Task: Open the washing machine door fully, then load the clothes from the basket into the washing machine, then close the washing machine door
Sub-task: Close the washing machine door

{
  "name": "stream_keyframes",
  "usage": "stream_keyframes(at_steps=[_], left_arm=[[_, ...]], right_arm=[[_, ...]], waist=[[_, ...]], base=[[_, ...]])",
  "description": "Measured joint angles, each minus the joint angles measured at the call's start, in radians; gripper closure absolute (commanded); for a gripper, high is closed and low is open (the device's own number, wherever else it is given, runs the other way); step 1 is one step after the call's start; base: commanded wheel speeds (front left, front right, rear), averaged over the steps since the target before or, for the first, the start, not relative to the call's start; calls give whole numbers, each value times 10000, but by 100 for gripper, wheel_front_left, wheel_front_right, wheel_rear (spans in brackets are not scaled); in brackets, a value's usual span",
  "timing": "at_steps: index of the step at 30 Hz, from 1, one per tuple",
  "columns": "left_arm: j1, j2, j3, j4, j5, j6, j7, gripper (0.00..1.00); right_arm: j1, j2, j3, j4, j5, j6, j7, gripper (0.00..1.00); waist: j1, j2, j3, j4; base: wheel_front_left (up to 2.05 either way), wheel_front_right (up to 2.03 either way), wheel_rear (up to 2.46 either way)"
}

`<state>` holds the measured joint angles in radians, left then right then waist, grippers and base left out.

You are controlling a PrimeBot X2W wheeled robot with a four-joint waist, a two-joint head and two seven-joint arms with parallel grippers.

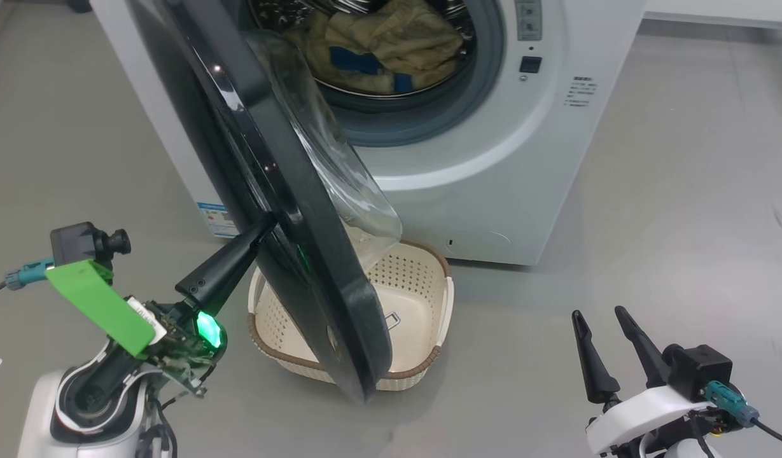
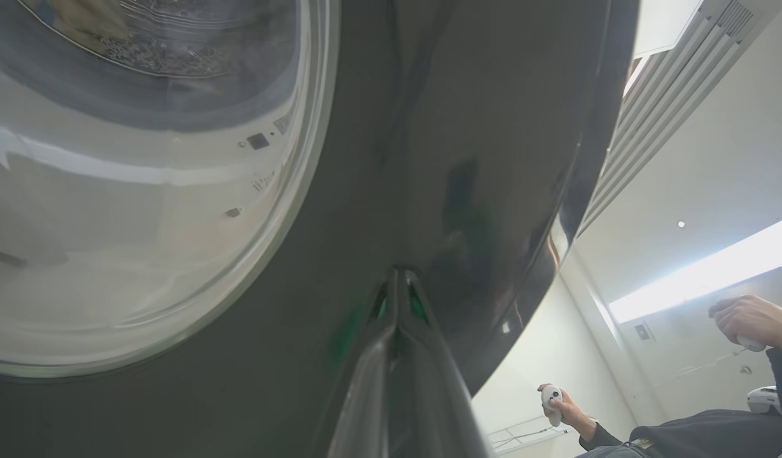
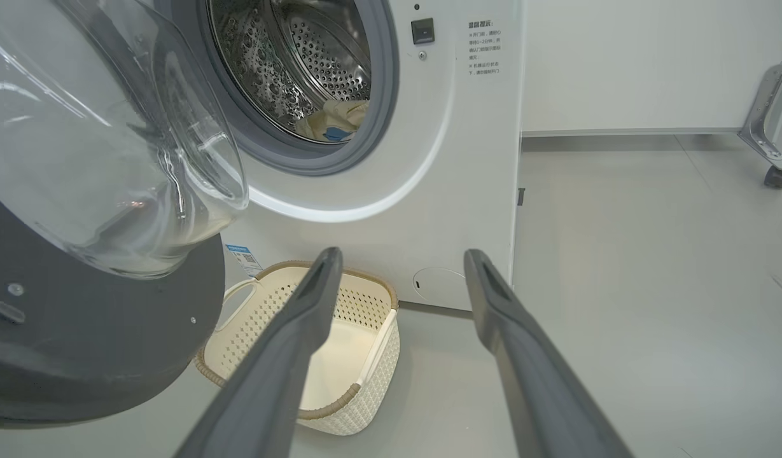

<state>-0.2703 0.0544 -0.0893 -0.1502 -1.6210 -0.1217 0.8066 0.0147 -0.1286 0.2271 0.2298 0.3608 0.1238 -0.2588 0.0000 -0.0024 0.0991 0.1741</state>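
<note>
Washing machine [image 1: 524,159] [image 3: 467,159] at far centre, white box on grey floor. Washing machine door [image 1: 289,191] [image 2: 460,127] [image 3: 79,331] is partly open, swung out toward the near left, its glass bowl facing the machine. The clothes [image 1: 391,44] [image 3: 340,117] lie inside the drum, a cream-yellow heap with blue trim, low in the round opening. The basket [image 1: 451,299] [image 3: 365,394] sits on the floor just in front of the machine's lower left. The door's lower edge hangs over its left part, and the bare cream bottom shows. Left gripper [image 1: 266,222] [image 2: 397,277] has its fingers pressed together with nothing between them, tips against the door's glossy black outer rim. Right gripper [image 1: 598,313] [image 3: 403,257] is at near right, well apart from the door and basket. Its fingers are spread wide, hold nothing and point toward the machine. Blue label sticker [image 1: 212,219] [image 3: 241,254] is on the machine front, low left. A person's hand [image 2: 556,407] holds a controller in the left wrist view.
</note>
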Motion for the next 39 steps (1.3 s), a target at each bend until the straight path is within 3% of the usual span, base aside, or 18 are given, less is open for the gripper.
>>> stream_keyframes(at_steps=[23, 39], left_arm=[[-1440, -180, -878, 1778, 1057, 0, -1799, 100], [-2293, -188, -1233, 3035, 1162, 0, -2824, 100]], right_arm=[[-242, -12, 174, 23, 0, 0, 0, 0], [-238, 42, 82, 125, 4, 0, 0, 0]], waist=[[0, 0, 95, -1552], [0, 0, -86, -2521]], base=[[0, 0, 0], [0, 0, 0]])
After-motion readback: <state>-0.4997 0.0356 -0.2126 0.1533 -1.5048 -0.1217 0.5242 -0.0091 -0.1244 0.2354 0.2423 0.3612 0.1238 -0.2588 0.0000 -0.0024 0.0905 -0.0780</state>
